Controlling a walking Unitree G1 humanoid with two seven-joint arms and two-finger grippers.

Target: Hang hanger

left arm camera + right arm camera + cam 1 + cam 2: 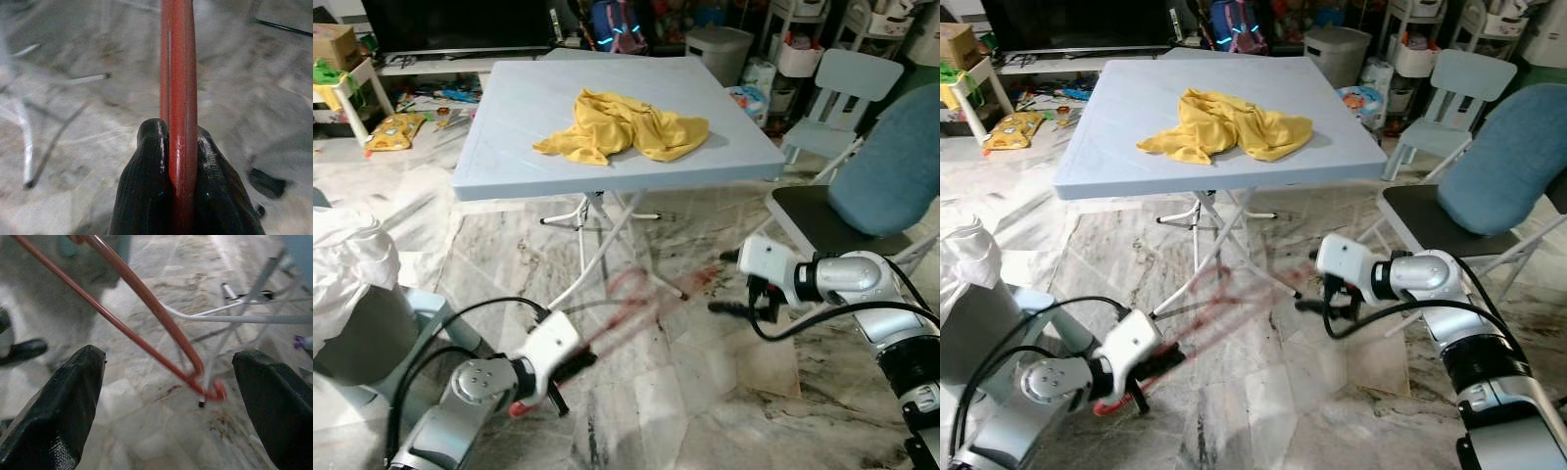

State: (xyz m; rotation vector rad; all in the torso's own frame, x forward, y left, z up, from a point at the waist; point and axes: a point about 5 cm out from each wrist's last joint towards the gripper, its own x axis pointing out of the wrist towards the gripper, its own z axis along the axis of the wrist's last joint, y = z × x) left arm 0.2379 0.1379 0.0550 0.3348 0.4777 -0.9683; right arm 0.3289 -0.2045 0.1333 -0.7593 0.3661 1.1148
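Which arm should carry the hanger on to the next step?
Left. The left gripper is already shut on the red hanger, held low over the floor. The right gripper is open with the hanger's far end ahead of its fingers, holding nothing, so it would have to grasp first.

head stereo pair looking down at table (pixel 607 147), wrist cameras close along jaws

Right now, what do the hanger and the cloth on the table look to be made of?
Hanger: red, smooth and glossy with a moulding seam, likely plastic or coated, pinched in the left gripper. Yellow cloth: soft crumpled fabric, matte.
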